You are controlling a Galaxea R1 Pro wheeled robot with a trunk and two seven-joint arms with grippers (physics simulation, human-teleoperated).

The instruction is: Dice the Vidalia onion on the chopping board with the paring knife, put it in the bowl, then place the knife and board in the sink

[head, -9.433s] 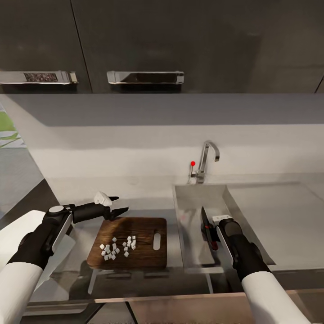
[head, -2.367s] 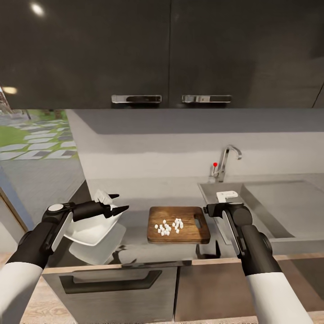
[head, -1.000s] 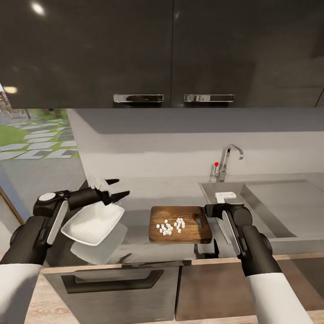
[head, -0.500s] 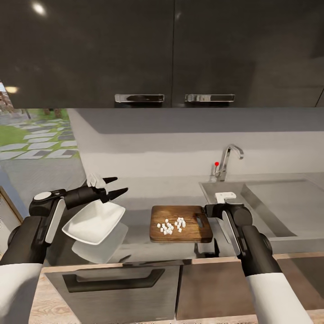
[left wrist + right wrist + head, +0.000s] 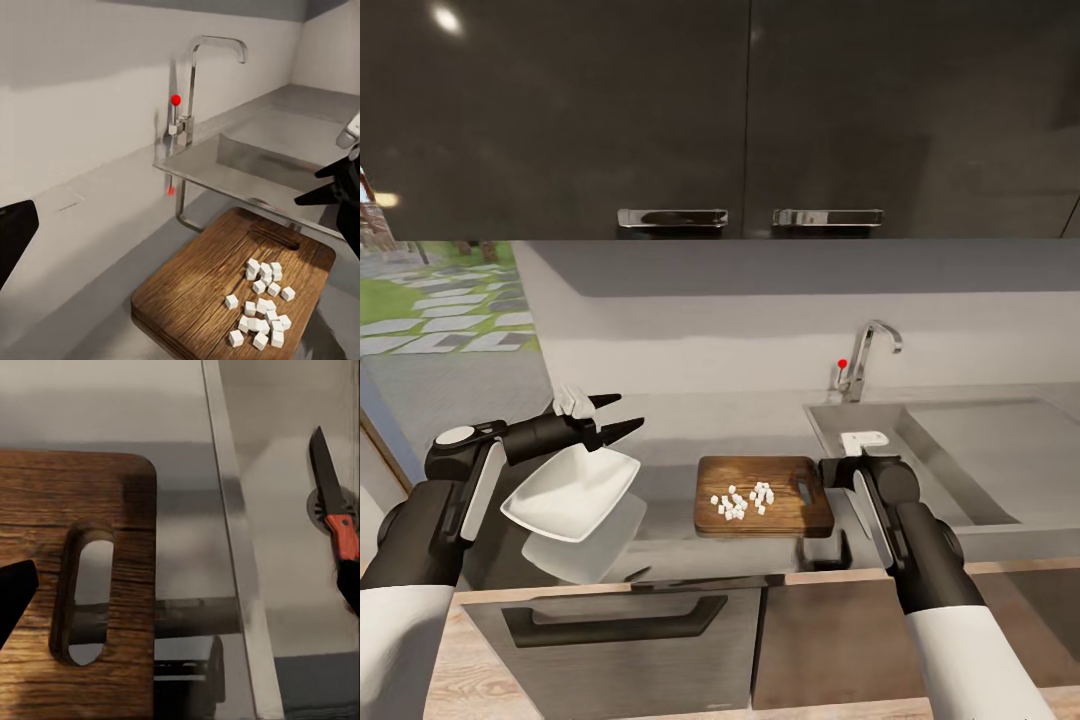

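1. So, onion dice (image 5: 742, 500) lay in a heap on the chopping board (image 5: 763, 497), on the tabletop (image 5: 680, 450) beside the sink (image 5: 960, 460).
2. Paring knife (image 5: 333, 502) was already in the sink, by the drain.
3. Left end effector (image 5: 600, 420) was open and empty by the bowl (image 5: 570, 492), left of the board.
4. Right end effector (image 5: 838, 470) hovered at the board's slot end w/ fingers apart, empty.
5. Left to do: dice into bowl, board into sink.
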